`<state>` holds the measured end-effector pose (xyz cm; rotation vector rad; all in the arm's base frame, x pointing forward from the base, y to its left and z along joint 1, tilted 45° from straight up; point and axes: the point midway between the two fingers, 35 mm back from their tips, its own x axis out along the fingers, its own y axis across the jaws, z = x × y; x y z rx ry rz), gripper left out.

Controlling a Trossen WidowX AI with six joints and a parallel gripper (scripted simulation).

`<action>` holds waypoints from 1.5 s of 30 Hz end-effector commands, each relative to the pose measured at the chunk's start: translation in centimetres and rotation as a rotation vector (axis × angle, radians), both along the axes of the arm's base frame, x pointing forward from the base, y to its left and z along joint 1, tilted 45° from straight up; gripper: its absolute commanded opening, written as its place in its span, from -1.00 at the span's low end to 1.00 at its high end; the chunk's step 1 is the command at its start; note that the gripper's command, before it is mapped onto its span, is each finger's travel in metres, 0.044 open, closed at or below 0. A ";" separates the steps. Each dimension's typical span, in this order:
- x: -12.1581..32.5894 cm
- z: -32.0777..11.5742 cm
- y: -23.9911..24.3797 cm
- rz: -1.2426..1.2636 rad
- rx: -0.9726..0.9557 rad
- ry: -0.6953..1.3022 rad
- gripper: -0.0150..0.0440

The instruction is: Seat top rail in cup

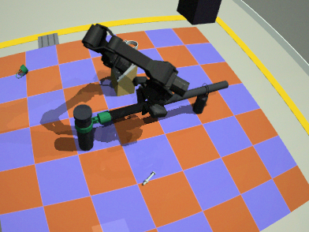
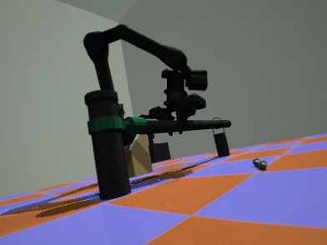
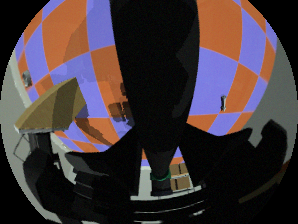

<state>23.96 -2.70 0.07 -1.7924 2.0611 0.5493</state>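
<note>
On the checkered table (image 1: pixel 208 142) (image 2: pixel 158 225) (image 3: pixel 220 55), your tool (image 1: pixel 151 103) (image 2: pixel 177 125) (image 3: pixel 156 121)'s clamped on the top rail (image 1: pixel 125 110) (image 2: pixel 202 124) (image 3: pixel 155 65); push straight along its axis into rail-end cup (image 1: pixel 104 117) (image 2: pixel 136 124), w/o twisting.

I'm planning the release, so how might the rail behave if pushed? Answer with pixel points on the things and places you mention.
The rail (image 1: pixel 128 111) (image 2: pixel 200 124) looks stiff, spanning straight from cup (image 1: pixel 104 117) (image 2: pixel 136 125) to loop. Being round, it could roll in the gripper (image 1: pixel 151 103) (image 2: pixel 176 125). The thin wire loop probably resists sideways pushes only weakly.
</note>
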 end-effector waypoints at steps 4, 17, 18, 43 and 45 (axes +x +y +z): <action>0.1 0.2 0.0 0.003 -0.006 0.002 -0.49; 0.1 0.3 0.0 0.004 -0.008 0.003 -0.49; 0.2 0.3 0.0 0.004 -0.008 0.003 -0.49; 0.2 0.6 -0.1 0.005 -0.008 0.004 -0.49; 0.3 0.6 -0.1 0.005 -0.008 0.004 -0.49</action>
